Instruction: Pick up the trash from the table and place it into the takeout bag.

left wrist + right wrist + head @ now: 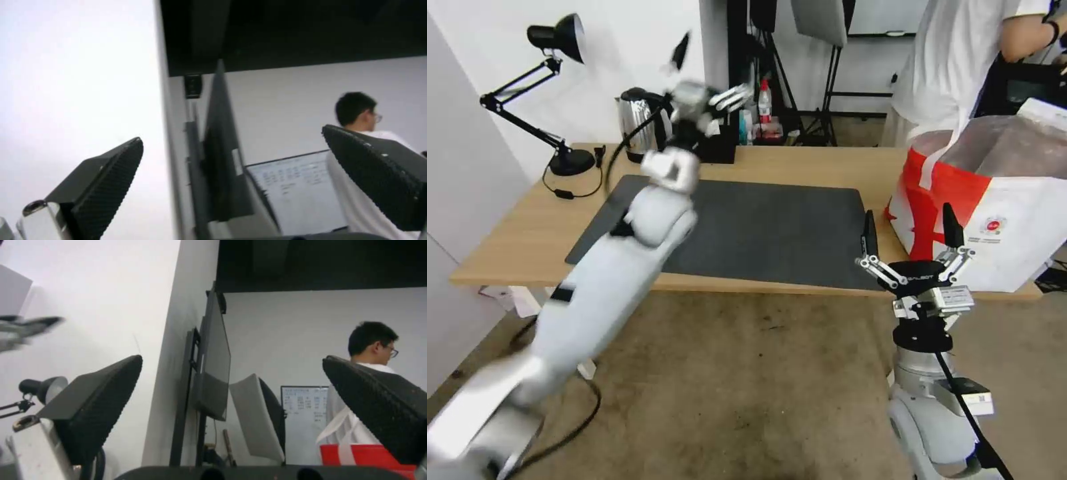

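My left gripper (707,73) rides high in the air, short of the far edge of the table (514,240), just right of the steel kettle (639,121) in my head view, its fingers (106,181) spread wide and holding nothing. My right gripper (910,230) points upward just off the table's near edge, beside the takeout bag (1014,220), its fingers (95,403) likewise wide apart and empty. The bag stands open at the table's right end, right of the dark grey mat (760,227). A black desk lamp (554,93) stands at the table's far left corner.
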### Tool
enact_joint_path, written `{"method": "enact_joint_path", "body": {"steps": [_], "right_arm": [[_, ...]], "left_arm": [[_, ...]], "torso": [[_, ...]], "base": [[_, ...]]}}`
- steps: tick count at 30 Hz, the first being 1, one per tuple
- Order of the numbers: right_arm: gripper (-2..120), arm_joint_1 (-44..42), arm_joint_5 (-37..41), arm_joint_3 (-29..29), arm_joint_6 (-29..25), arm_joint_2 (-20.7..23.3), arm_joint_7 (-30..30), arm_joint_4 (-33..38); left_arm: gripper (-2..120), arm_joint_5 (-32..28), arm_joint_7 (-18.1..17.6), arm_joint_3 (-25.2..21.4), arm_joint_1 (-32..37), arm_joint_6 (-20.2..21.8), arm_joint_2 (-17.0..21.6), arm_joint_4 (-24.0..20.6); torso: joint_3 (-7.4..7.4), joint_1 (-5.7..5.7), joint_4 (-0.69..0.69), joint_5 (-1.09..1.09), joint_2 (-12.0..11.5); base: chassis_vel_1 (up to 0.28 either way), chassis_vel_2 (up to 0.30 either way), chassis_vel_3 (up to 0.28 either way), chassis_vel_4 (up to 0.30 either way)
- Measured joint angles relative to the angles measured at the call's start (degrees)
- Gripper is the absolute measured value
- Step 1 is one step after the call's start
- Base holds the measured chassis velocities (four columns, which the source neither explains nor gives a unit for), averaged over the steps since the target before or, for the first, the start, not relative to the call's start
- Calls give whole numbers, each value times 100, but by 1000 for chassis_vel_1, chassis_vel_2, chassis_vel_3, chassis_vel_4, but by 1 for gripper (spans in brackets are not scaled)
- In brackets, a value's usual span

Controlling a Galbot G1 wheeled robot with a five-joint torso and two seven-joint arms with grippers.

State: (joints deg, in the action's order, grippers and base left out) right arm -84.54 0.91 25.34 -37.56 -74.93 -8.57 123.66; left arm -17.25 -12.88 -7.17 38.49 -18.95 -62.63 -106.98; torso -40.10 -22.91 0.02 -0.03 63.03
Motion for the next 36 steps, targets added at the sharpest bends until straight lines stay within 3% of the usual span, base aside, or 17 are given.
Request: {"method": "enact_joint_path", "body": {"steps": [2,7,12,23,36], "right_arm": [[100,19,-14,-40,10,5,18,-37],[100,57,-18,-43,12,68,22,-114],[100,99,5,12,12,136,14,-190],[100,49,36,51,-2,190,2,-208],[100,93,42,83,-24,194,6,-274]], "left_arm": [[100,219,168,-756,1005,-19,16,-542],[100,309,204,-1339,1867,-38,-49,-1049],[100,586,449,-1903,2764,-231,-469,-1485],[100,1179,795,-2255,3920,-682,-1436,-1733],[100,1357,1056,-2340,4433,-1131,-1829,-1771]], "torso": [[0,0,1,0,0],[0,0,-1,2,0],[0,0,-2,4,0],[0,1,-2,4,0],[-1,-1,-2,3,-1]], "base": [[0,0,0,0],[0,0,0,0],[0,0,0,0],[0,0,0,0],[0,0,0,0]]}}
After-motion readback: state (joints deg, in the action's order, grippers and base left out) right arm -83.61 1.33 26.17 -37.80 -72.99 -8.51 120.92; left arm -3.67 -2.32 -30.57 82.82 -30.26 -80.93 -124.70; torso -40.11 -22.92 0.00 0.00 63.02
